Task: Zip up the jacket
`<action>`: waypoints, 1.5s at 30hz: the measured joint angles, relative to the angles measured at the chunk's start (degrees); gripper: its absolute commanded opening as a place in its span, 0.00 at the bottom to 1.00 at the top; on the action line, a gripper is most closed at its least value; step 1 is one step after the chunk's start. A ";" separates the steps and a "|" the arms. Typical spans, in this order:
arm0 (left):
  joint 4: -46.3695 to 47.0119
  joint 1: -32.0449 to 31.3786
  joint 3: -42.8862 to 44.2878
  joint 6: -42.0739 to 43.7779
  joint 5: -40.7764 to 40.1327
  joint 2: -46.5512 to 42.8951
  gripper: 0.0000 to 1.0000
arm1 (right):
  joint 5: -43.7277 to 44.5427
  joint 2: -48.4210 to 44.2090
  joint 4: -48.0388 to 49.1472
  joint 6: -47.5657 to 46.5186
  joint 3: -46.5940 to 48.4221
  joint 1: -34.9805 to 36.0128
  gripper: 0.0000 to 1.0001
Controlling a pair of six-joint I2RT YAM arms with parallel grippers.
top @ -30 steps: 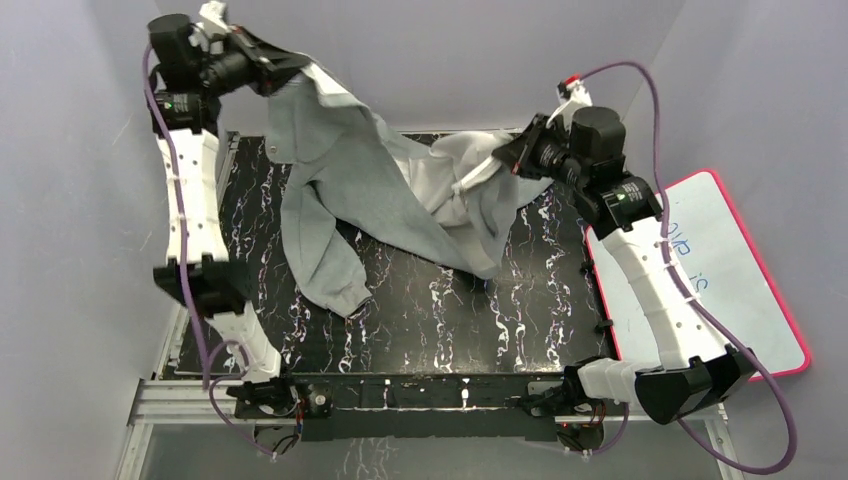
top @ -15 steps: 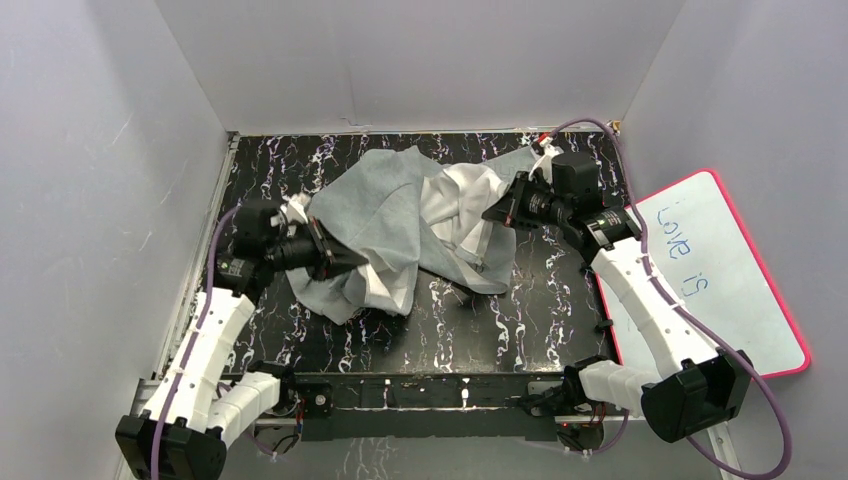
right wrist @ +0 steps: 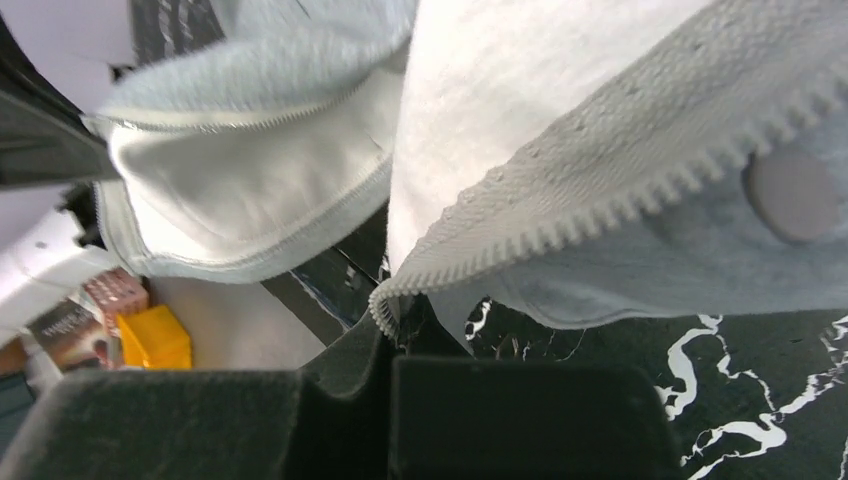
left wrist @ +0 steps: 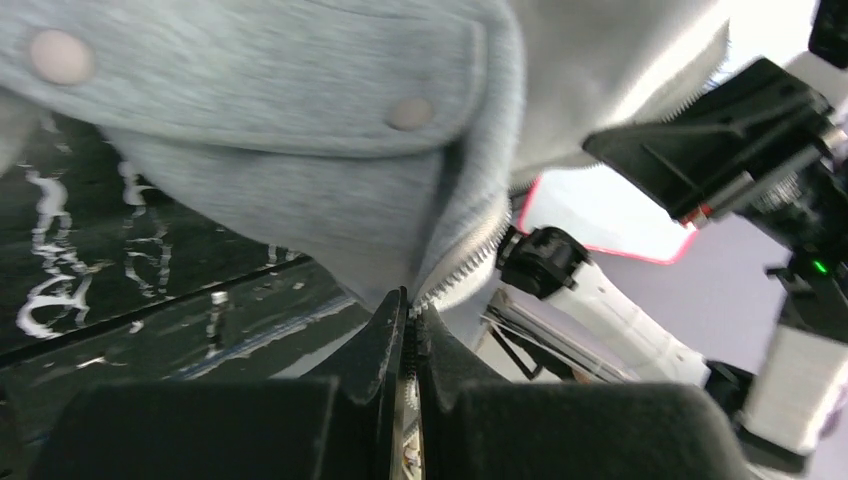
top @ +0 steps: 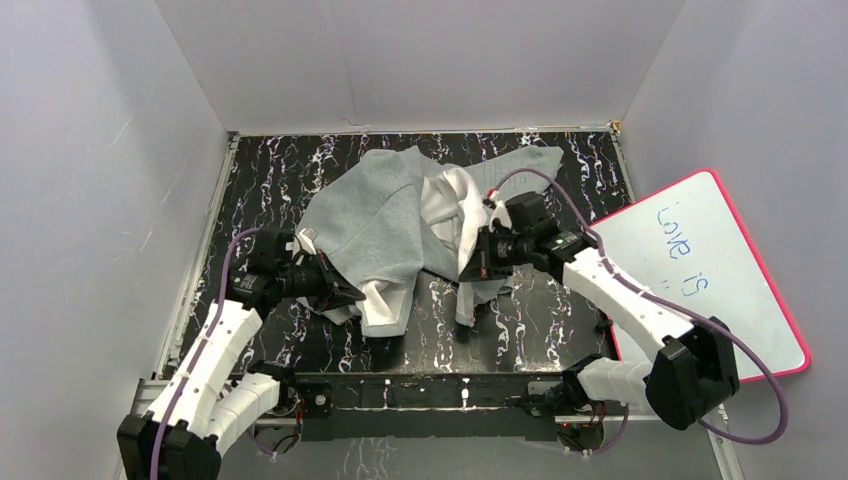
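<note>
The light grey fleece jacket [top: 380, 220] lies crumpled across the middle of the black marbled table [top: 540, 320], white lining [top: 455, 205] turned up. My left gripper [top: 352, 298] is shut on the jacket's near-left zipper edge. In the left wrist view the left gripper [left wrist: 411, 312] pinches the zipper teeth [left wrist: 470, 265] below a pocket flap with snap buttons [left wrist: 410, 113]. My right gripper [top: 472, 262] is shut on the opposite front edge. In the right wrist view the right gripper [right wrist: 400, 315] clamps the toothed zipper tape [right wrist: 560, 228] at its end.
A whiteboard [top: 720, 270] with a red rim and blue writing leans at the right. Grey walls [top: 90, 180] enclose the table on three sides. The table's near edge carries both arm bases [top: 430, 395].
Both arms have come down and toward the near edge, carrying the jacket from hanging high to lying bunched on the table. The two grippers are closer together.
</note>
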 measured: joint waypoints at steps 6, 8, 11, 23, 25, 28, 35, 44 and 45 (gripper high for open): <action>-1.27 -6.58 -0.61 2.84 -8.87 7.34 0.00 | 6.86 6.93 -0.39 0.79 -1.20 9.33 0.00; -1.01 -10.99 -0.61 2.64 -12.00 9.88 0.00 | 8.79 10.01 -0.48 1.31 -1.55 10.86 0.00; -0.04 -19.56 -0.28 1.95 -16.87 15.15 0.00 | 11.82 15.91 -0.37 1.88 -1.55 12.39 0.00; 6.60 -38.47 6.45 -2.99 -29.57 33.42 0.64 | 16.76 25.55 0.76 4.87 1.09 16.02 0.35; 7.06 -38.47 9.60 -1.90 -31.52 32.96 0.77 | 18.45 25.03 0.35 4.81 2.05 16.02 0.50; 3.39 -38.45 16.20 1.64 -35.21 31.85 0.80 | 21.27 20.55 -2.34 4.52 2.43 16.02 0.54; -4.11 -36.85 23.56 7.26 -39.91 27.78 0.81 | 25.94 6.45 -8.15 3.21 2.86 16.02 0.56; -8.13 -35.82 12.39 7.04 -41.53 25.66 0.76 | 24.30 -2.75 -10.60 2.64 -6.19 18.14 0.56; -8.09 -35.82 11.54 6.86 -41.48 25.90 0.76 | 24.35 -2.75 -10.32 2.89 -7.02 18.78 0.56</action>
